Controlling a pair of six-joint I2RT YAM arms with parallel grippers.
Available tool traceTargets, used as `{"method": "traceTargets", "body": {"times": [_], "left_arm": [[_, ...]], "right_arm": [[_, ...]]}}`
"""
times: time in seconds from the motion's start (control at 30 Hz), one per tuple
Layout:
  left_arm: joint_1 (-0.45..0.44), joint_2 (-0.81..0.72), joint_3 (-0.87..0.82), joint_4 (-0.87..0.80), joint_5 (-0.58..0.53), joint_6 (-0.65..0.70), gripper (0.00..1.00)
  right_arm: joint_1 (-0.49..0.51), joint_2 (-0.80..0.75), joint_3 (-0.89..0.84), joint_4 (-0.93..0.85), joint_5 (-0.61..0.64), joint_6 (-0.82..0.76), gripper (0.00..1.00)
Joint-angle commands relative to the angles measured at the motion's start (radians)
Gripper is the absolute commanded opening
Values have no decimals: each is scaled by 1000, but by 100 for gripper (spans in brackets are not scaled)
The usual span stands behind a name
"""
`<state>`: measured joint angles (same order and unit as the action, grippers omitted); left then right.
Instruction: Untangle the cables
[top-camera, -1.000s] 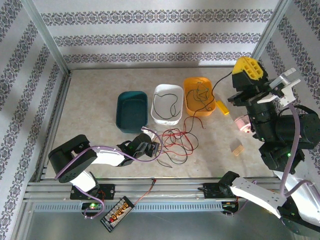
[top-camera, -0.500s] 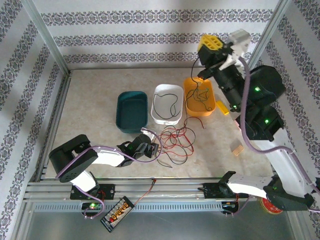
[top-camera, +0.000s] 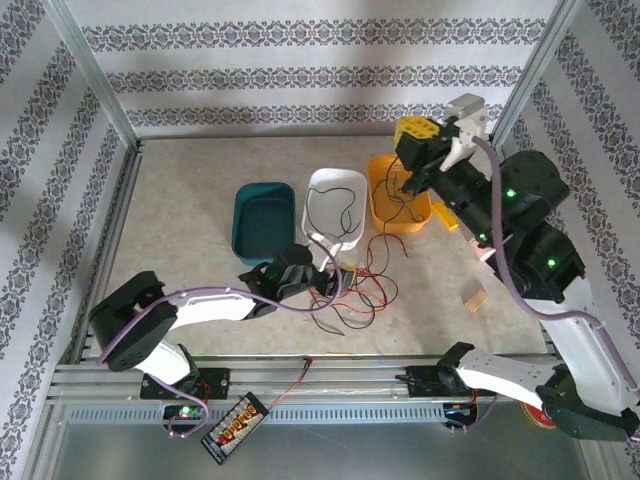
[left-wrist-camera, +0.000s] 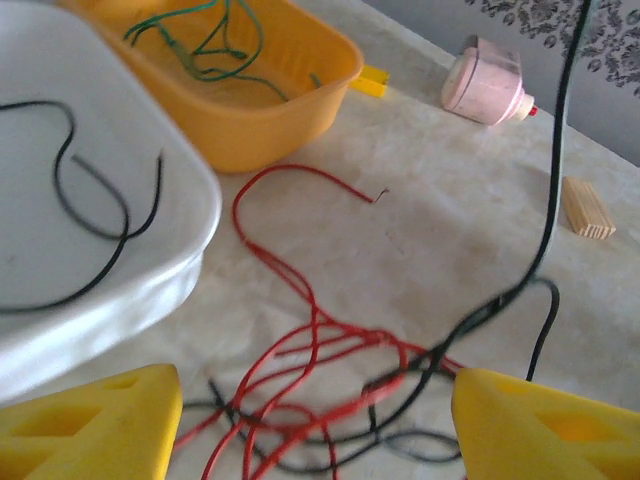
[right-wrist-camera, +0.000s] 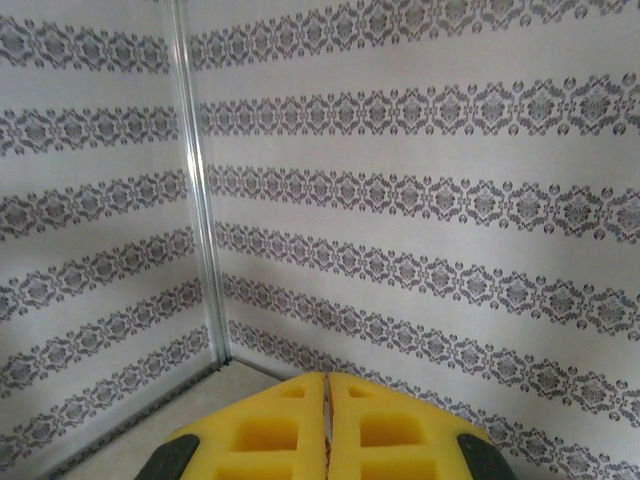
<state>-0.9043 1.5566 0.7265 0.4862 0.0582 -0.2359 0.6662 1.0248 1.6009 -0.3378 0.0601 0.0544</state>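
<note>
Top external view, near to far. The left gripper (top-camera: 312, 272) (left-wrist-camera: 315, 420) is seen at the near edge of the white tray (top-camera: 322, 241) (left-wrist-camera: 190, 260), its jaws apart above the tangled red and black cables (top-camera: 352, 288) (left-wrist-camera: 330, 370). These lie on the table just in front of that tray. One black cable (top-camera: 335, 212) (left-wrist-camera: 95, 215) is coiled inside the tray. A green cable (left-wrist-camera: 205, 35) lies in the orange tray (top-camera: 380, 212) (left-wrist-camera: 280, 125) beside it. Farther off, the right gripper (top-camera: 418, 135) (right-wrist-camera: 328, 420) is raised, pads pressed together.
</note>
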Motion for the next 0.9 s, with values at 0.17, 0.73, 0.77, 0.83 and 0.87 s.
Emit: {"method": "traceTargets", "body": {"times": [0.17,0.73,0.77,0.83,0.87], "left_arm": [[-16,243,144,13,25,20,42],[-16,166,-113,-87,-267,-111,14],[-16,164,-122,-87,-268,-118,15],[-16,154,-141,-79,-268,-129,17],[-16,148,-147,-70,-267,-131,17]], "right_arm": [[-92,-74,-25,10,-105,105,0],[-151,-158,-37,246,50,-36,0],[-152,-146,-29,246,37,-32,0],[-154,-109,-13,247,8,-10,0],[-154,-90,-8,248,-10,1,0]]}}
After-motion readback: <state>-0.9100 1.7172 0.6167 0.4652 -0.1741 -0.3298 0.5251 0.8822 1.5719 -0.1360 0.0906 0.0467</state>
